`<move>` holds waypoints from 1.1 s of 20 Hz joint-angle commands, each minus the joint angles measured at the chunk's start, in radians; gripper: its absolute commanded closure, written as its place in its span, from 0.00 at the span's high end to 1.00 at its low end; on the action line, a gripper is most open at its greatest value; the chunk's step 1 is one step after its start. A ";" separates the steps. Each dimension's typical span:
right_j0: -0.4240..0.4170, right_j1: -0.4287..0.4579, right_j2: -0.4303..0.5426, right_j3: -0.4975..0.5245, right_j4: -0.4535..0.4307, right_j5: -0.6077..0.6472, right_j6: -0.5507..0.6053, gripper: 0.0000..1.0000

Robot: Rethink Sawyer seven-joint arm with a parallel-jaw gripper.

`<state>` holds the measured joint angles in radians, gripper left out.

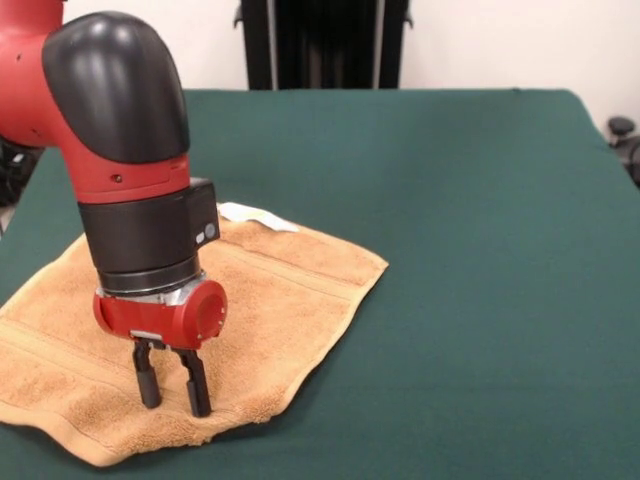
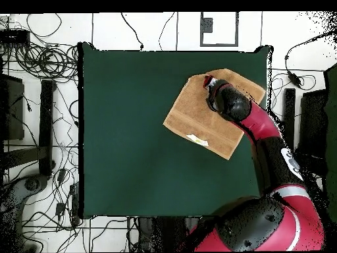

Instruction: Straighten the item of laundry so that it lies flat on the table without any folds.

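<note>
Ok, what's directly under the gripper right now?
The tan-orange towel lies under the gripper, spread on the green table. The open gripper's tips are at the towel's surface; whether they touch it is unclear. The arm hides part of the towel behind it.

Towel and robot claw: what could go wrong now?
The gripper hangs open, its tips at the towel. If it closes and lifts, it may bunch the cloth into new folds. The towel also lies near the table edge in the overhead view, so a hard tug could perhaps drag it partly off.
</note>
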<state>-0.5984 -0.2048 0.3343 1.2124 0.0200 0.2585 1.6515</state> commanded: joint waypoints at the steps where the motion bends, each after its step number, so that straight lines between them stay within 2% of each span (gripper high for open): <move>1: 0.012 0.221 0.057 0.240 0.014 0.213 0.077 1.00; 5: 0.007 0.223 0.061 0.247 0.026 0.207 0.088 1.00; 6: 0.005 0.224 0.063 0.246 0.030 0.208 0.086 0.00; 22: 0.019 0.211 0.047 0.254 0.023 0.187 0.087 0.00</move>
<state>-0.6202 -0.1958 0.3447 1.2239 0.0501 0.2606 1.6517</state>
